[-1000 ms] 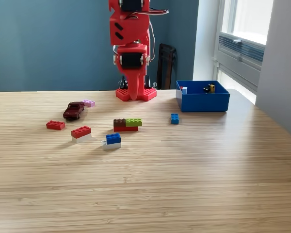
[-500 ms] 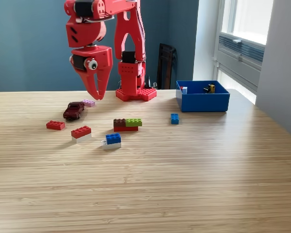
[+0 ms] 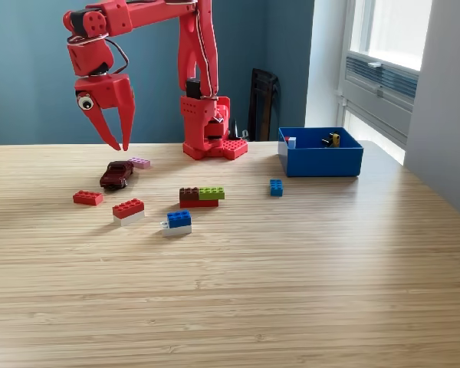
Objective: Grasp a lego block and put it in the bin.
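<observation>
Red jaws (image 3: 121, 146), slightly spread and empty, are hung near the pink block (image 3: 140, 162); a descent is judged needed before transfer to the bin (image 3: 320, 161).

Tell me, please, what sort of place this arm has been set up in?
Probably an office or home room, not a workshop: a wide wooden table, a painted blue wall behind, and a window at the exterior view's right. Lego pieces and a blue bin suggest a tabletop demo.

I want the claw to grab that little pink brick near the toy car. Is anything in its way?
Yes, the toy car. The tool, empty, hangs above the car, not above the pink brick. The dark red toy car sits close beside the brick.
</observation>
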`<action>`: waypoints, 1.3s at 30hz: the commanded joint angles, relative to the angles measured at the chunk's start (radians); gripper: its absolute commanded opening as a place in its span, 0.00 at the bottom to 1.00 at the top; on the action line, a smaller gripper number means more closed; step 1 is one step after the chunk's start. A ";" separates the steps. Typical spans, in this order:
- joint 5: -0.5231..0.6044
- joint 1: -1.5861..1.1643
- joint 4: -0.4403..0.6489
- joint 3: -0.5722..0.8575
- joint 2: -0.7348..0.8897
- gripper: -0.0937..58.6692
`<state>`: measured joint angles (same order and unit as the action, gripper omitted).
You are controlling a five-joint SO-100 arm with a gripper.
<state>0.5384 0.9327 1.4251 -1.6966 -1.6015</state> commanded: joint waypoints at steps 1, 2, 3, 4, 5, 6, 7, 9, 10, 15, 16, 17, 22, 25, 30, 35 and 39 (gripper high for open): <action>-0.014 0.060 -0.015 -0.002 -0.087 0.00; -0.015 0.064 -0.015 -0.005 -0.087 0.08; -0.020 0.066 -0.015 -0.008 -0.087 0.22; -0.025 0.066 -0.015 -0.011 -0.087 0.32; -0.032 0.066 -0.015 -0.014 -0.087 0.38; -0.040 0.064 -0.015 -0.017 -0.086 0.42; -0.043 0.064 -0.015 -0.021 -0.086 0.43; -0.048 0.060 -0.017 -0.029 -0.084 0.46; -0.048 0.057 -0.023 -0.035 -0.084 0.48; -0.051 0.032 -0.092 -0.098 -0.094 0.55; -0.051 0.029 -0.104 -0.107 -0.094 0.55; -0.051 0.026 -0.114 -0.117 -0.095 0.55; -0.057 0.011 -0.152 -0.172 -0.097 0.54; -0.055 -0.005 -0.153 -0.190 -0.097 0.52; -0.051 -0.011 -0.178 -0.239 -0.098 0.49; -0.057 0.020 -0.227 -0.311 -0.103 0.48; -0.058 0.060 -0.278 -0.362 -0.103 0.41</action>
<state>0.4909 0.9664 1.1689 -2.0494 -1.6306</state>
